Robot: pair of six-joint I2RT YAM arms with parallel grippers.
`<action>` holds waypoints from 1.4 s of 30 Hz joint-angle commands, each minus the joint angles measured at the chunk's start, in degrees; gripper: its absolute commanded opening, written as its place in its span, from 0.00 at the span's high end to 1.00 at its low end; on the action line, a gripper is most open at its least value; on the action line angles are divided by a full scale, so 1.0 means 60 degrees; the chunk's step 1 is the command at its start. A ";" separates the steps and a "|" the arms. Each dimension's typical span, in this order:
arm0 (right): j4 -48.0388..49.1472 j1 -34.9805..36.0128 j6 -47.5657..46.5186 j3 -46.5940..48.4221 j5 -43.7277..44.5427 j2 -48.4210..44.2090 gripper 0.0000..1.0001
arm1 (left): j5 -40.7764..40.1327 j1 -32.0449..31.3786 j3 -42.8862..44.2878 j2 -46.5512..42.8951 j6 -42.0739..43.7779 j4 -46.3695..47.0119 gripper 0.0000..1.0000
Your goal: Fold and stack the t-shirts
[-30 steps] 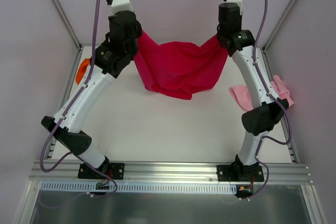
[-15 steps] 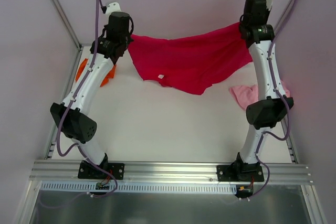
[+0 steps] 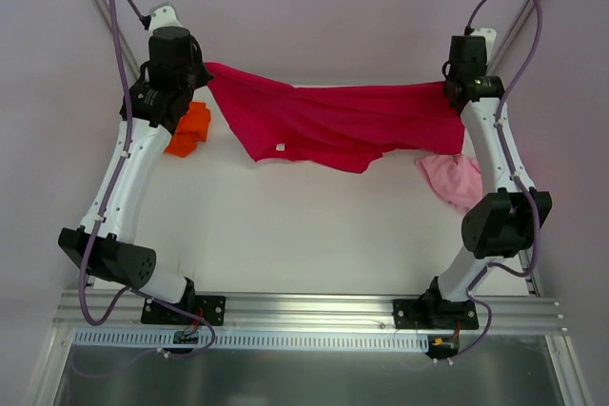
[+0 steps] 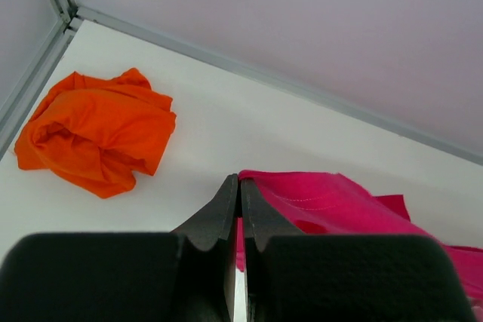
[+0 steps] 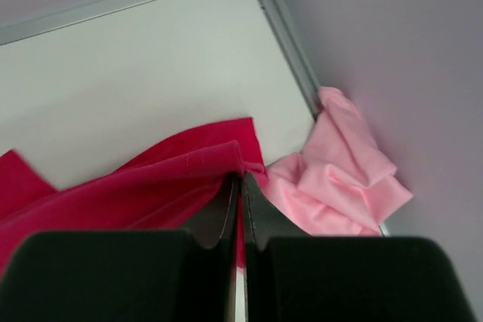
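The crimson red cloth t-shirt (image 3: 333,125) is stretched wide in the air above the far half of the white table (image 3: 304,225). Its top edge runs almost level from one arm to the other, and the loose cloth below hangs in folds toward the tabletop. Whether the lowest fold touches the table cannot be told.

The pale pink cloth t-shirt (image 3: 457,178) lies crumpled at the table's right edge, near the far right corner and below the held shirt's right end. In the right wrist view it (image 5: 339,171) sits against the wall and the metal rail. The bright orange cloth t-shirt (image 3: 190,128) lies bunched at the far left side of the table, beside the left arm. In the left wrist view it (image 4: 94,141) rests close to the left rail, apart from the crimson cloth.

The left gripper (image 4: 239,182) has its jaws pressed together, pinching the crimson shirt's left corner. The right gripper (image 5: 241,179) is likewise clamped tight on the shirt's right corner, at a stitched hem.

A small white label (image 3: 282,146) shows on the hanging crimson cloth, low and toward its left.
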 commanded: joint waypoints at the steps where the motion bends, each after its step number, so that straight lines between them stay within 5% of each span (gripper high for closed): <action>1: -0.0137 0.0571 0.0278 0.0156 -0.0837 -0.0759 0.99 | -0.0017 0.0125 0.0976 0.0030 0.0059 -0.0127 1.00; 9: 0.0580 0.1377 0.0587 -0.1996 -0.1030 -0.3334 0.99 | -0.0091 -0.0138 0.0670 -0.1595 0.0176 -0.0069 1.00; 30: -0.0650 0.1671 0.1289 -0.4181 -0.2976 -0.6355 0.99 | 0.1344 -0.1984 0.0112 -0.5053 0.0015 -0.0522 1.00; 38: 0.0636 0.1700 0.1246 -0.3552 -0.1880 -0.4412 0.99 | 0.0862 -0.1970 -0.1204 -0.4046 0.0381 0.0383 1.00; 42: 0.0275 0.1700 0.1290 -0.0541 -0.1658 -0.1002 0.99 | 0.1197 -0.1619 -0.1134 -0.1065 0.0484 0.1130 1.00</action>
